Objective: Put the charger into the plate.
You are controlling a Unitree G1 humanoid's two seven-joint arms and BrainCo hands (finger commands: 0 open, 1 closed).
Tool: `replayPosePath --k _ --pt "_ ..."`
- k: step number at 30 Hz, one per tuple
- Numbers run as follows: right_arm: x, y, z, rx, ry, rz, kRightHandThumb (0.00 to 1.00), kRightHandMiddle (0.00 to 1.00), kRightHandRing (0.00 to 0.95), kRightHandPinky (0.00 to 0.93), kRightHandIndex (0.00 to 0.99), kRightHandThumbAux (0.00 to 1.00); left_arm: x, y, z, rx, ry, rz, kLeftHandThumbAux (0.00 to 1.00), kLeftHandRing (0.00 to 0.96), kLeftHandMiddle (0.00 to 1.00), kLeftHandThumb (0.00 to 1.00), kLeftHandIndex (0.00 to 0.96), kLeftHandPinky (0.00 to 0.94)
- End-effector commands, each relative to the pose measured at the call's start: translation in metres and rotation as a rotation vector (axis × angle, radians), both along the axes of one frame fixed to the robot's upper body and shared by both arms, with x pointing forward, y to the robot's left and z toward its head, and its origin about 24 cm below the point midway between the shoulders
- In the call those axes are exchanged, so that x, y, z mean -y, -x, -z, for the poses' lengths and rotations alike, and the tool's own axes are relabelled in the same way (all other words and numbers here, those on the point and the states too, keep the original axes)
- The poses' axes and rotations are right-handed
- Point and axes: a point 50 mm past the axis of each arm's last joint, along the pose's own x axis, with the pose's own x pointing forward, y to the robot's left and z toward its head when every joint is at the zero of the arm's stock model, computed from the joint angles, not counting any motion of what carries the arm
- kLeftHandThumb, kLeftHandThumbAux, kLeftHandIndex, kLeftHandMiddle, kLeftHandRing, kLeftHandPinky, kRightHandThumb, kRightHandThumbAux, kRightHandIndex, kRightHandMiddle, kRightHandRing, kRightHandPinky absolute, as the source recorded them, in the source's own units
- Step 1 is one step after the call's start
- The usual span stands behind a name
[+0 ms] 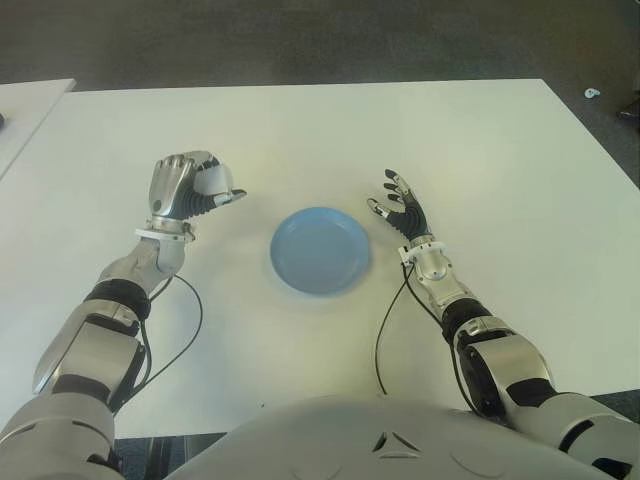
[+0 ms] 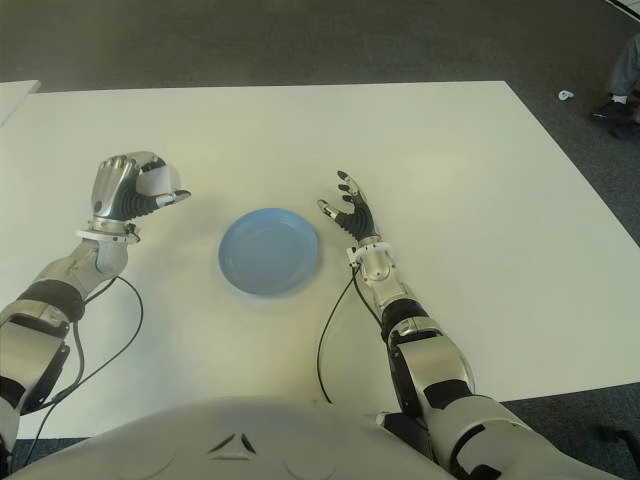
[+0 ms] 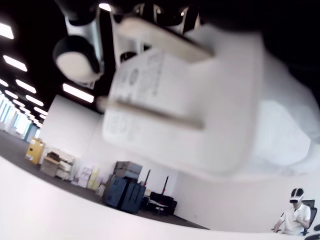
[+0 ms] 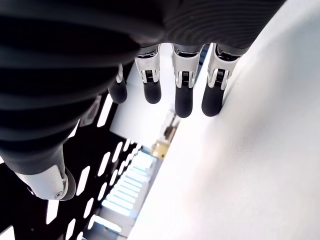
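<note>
A white charger point(image 3: 190, 115) with two flat prongs fills the left wrist view, held in my left hand point(image 1: 190, 188). In the eye views that hand is curled around the charger point(image 1: 212, 180), to the left of the blue plate point(image 1: 320, 250) and apart from it. The plate lies on the white table point(image 1: 300, 130), and nothing is in it. My right hand point(image 1: 398, 205) shows just right of the plate, fingers spread and holding nothing; the right wrist view shows its fingers point(image 4: 182, 95) extended beside the table surface.
A black cable point(image 1: 385, 330) runs along the table by my right forearm, and another cable point(image 1: 180, 330) loops by my left forearm. A second white table point(image 1: 20, 110) edge shows at the far left. In the left wrist view a seated person point(image 3: 297, 215) is far off.
</note>
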Motion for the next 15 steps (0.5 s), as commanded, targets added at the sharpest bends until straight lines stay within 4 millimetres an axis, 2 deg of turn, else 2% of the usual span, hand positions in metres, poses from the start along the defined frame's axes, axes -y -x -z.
replayPosePath --k 1,6,10,15 --pt "0.003 0.042 0.053 -0.280 0.006 0.032 0.117 0.102 0.126 0.177 0.053 0.593 0.010 -0.001 -0.007 0.002 0.017 0.050 0.423 0.891 0.882 0.390 0.810 0.927" --pt "0.003 0.042 0.053 -0.283 -0.001 0.033 0.125 0.111 0.128 0.175 0.056 0.616 0.019 0.000 -0.011 -0.007 0.038 0.086 0.401 0.893 0.888 0.388 0.824 0.923" --pt "0.002 0.040 0.053 -0.293 -0.022 0.042 0.121 0.118 0.133 0.172 0.050 0.631 0.042 0.001 -0.020 -0.012 0.064 0.164 0.384 0.894 0.892 0.389 0.837 0.917" --pt "0.002 0.039 0.051 -0.304 -0.087 0.050 0.110 0.116 0.128 0.150 0.035 0.626 0.057 0.003 -0.024 -0.037 0.076 0.226 0.379 0.895 0.893 0.390 0.843 0.915"
